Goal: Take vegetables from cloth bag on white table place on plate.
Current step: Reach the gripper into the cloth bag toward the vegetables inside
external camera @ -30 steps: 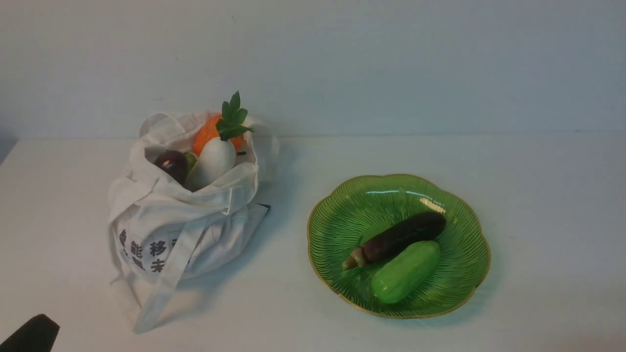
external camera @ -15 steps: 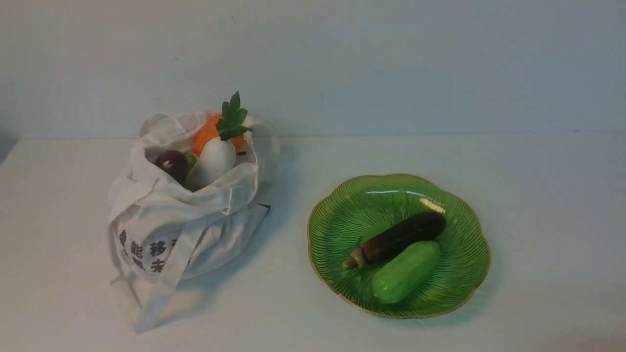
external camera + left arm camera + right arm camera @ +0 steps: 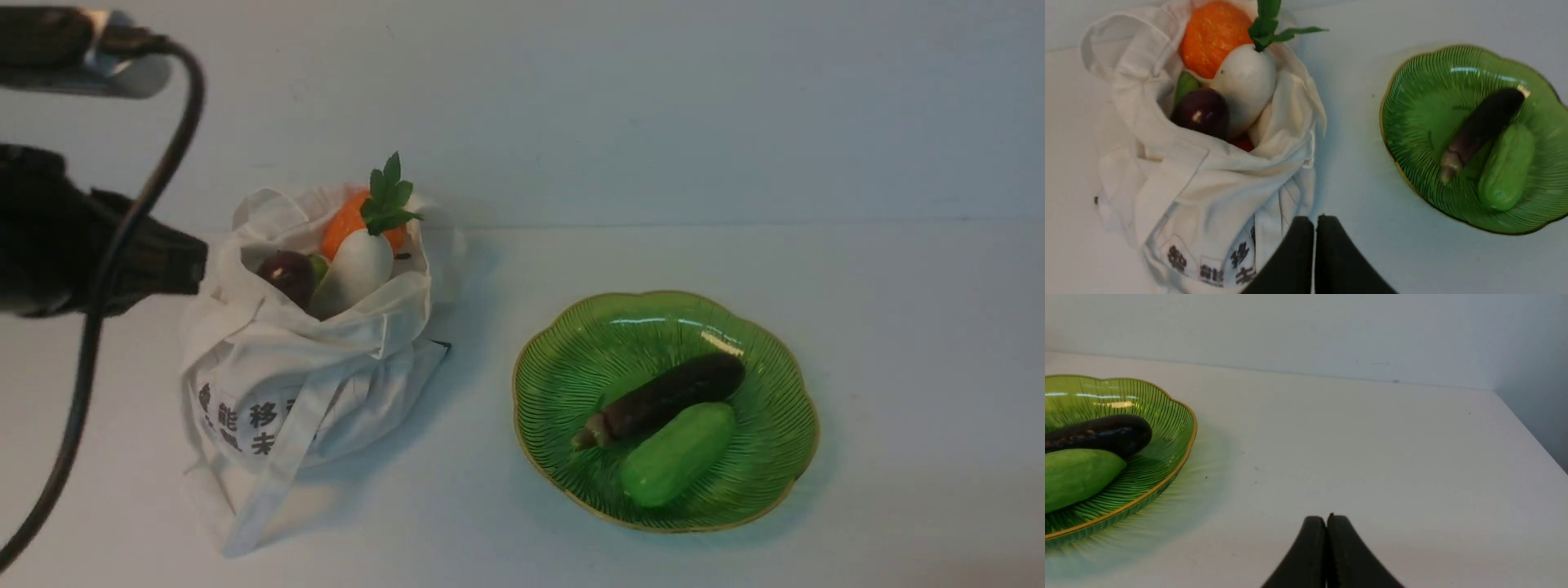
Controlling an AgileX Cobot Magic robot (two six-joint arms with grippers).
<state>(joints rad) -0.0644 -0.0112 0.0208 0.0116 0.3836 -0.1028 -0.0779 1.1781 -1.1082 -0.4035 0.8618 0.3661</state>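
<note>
White cloth bag (image 3: 302, 367) x1, slumped on the white table (image 3: 914, 343) toward the left, mouth open, dark printed characters on its front. Vegetables showing in the mouth, 4 counted:
- 1 white radish (image 3: 357, 268) with a green leafy top
- 1 orange pumpkin (image 3: 343, 222) behind the radish
- 1 dark purple round one (image 3: 287, 274)
- 1 small green one (image 3: 317, 265), wedged between the purple one and the radish

Left wrist view also shows a sliver of something red under the radish; cannot tell what it is.

Green glass plate (image 3: 571, 351) x1, gold rim, on the table to the right of the bag, not touching it. 2 items on it: 1 dark long eggplant (image 3: 665, 396) and 1 light green cucumber (image 3: 676, 453), lying side by side, touching, both aslant.

Grippers x2:
- Left gripper (image 3: 1314, 232): fingers pressed together, nothing between them, above the table by the bag's printed side.
- Left arm (image 3: 73, 237): black, 1 black cable (image 3: 77, 384) hanging from it, just beside the bag's left edge in the front view.
- Right gripper (image 3: 1327, 528): fingers pressed together, empty, over bare table near the plate, not touching it.
</note>
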